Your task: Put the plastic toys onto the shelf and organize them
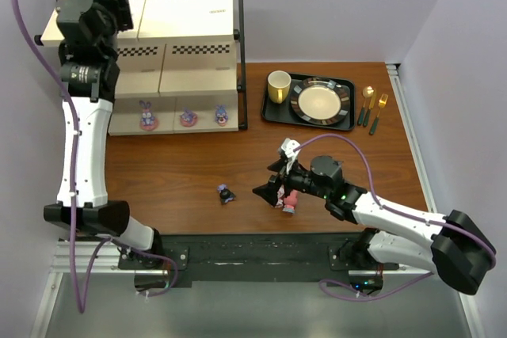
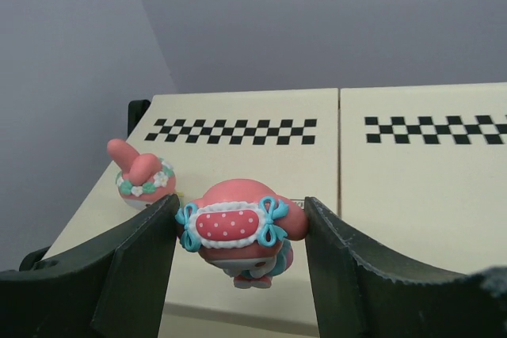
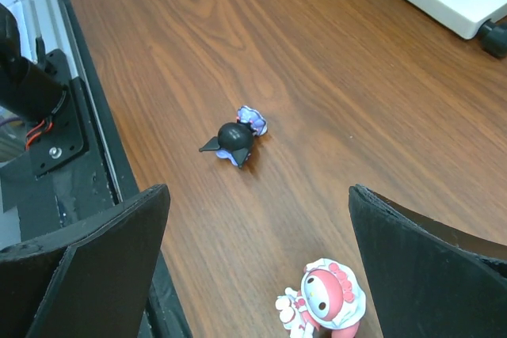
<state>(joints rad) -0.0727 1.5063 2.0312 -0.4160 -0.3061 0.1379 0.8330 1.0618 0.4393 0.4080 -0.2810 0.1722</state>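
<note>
Pink toy (image 2: 238, 231) is clamped between the fingers of the left gripper (image 2: 242, 205), over the top board of the shelf (image 2: 412, 180). A second pink toy (image 2: 142, 176) stands on that board, just left of the fingers. The right gripper (image 3: 257, 191) hangs over the table (image 3: 317, 53), jaws wide apart and holding nothing. A third pink toy (image 3: 321, 302) lies below it, nearer the right finger. A dark toy (image 3: 235, 138) lies ahead of the fingertips. Purple bunnies (image 1: 188, 118) stand on the bottom board.
</note>
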